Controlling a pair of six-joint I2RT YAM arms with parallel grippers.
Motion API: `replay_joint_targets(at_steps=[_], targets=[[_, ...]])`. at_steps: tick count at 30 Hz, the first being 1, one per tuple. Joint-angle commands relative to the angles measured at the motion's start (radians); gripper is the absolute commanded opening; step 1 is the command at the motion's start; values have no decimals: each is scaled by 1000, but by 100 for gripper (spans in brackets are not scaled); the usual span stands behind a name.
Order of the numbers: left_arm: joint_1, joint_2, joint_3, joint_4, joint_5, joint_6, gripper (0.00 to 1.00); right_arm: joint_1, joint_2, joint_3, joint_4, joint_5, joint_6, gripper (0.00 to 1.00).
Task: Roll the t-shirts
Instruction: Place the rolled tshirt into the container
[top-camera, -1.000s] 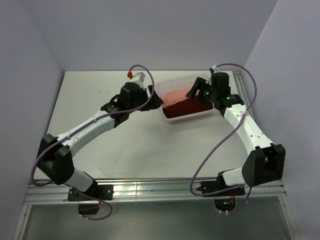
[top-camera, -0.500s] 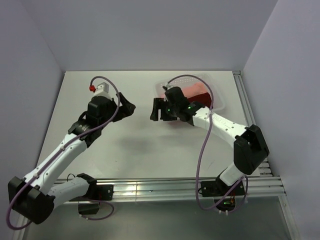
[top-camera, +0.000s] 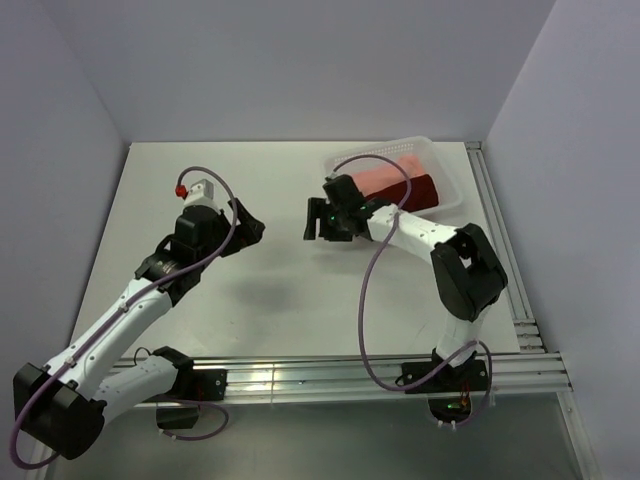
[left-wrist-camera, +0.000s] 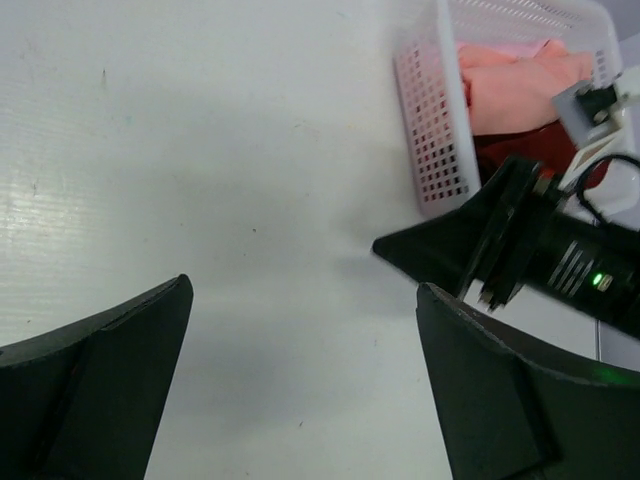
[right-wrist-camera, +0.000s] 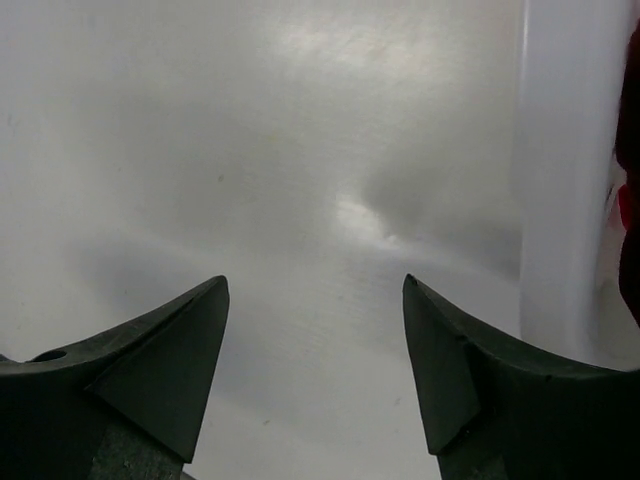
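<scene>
The shirts (top-camera: 380, 172) lie in the basket (top-camera: 450, 185) at the far right of the bench (top-camera: 280, 310). A peach shirt sits on the far side and a dark red one (top-camera: 425, 190) on the near side. They touch, and both long axes run left to right along the basket. The right claw (top-camera: 314, 221) hangs just left of the basket, wide and empty, pointing left, away from the cloth. The left claw (top-camera: 252, 226), also wide and empty, is farther left. The right arm is nearer and would probably have to swing back rightward to reach a shirt.
</scene>
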Motion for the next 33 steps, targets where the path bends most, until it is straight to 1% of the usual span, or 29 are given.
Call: replay_joint_targets(at_steps=[1, 3, 5, 6, 8, 12, 13, 14, 16, 17, 19, 20, 22, 23, 25, 26, 27, 28, 33], targets=[[6, -15, -18, 56, -22, -1, 100, -155, 28, 47, 7, 42, -33, 77], [6, -5, -24, 61, -30, 3, 99, -241, 48, 73, -2, 28, -45, 78], [6, -1, -29, 64, -33, 3, 100, -295, 65, 124, -14, 8, -62, 78], [7, 2, -32, 72, -33, 5, 99, -335, 85, 147, -41, -39, -71, 78], [6, 4, -32, 76, -24, 5, 99, -353, 76, 181, -54, -58, -102, 79], [6, -24, -49, 101, -4, 22, 99, -337, -70, 117, -13, -149, -149, 82], [7, -31, -50, 107, 8, 26, 99, -332, -101, 103, -8, -167, -154, 84], [6, -47, -56, 112, 16, 30, 99, -329, -163, 92, -8, -177, -160, 85], [7, -65, -64, 116, 27, 36, 100, -324, -245, 32, 13, -203, -174, 87], [7, -85, -75, 116, 27, 34, 99, -320, -333, 3, 30, -208, -177, 88], [9, -108, -89, 107, 16, 33, 99, -306, -427, -81, 69, -187, -185, 90], [10, -129, -104, 96, 6, 31, 99, -285, -519, -112, 79, -178, -186, 90], [12, -157, -119, 81, -8, 31, 99, -272, -619, -213, 113, -139, -185, 90], [12, -184, -127, 55, -14, 31, 100, -266, -714, -250, 125, -135, -183, 90], [12, -221, -138, 40, -17, 30, 99, -266, -806, -356, 135, -110, -176, 90], [12, -261, -151, 34, -14, 22, 100, -266, -893, -393, 142, -80, -171, 91], [12, -281, -161, 32, -17, 17, 99, -264, -935, -463, 144, -69, -160, 91], [13, -303, -187, 35, -19, 11, 100, -266, -1011, -497, 145, -59, -154, 91], [12, -444, -292, 69, -19, -13, 99, -266, -1205, -702, 136, 20, -110, 91]])
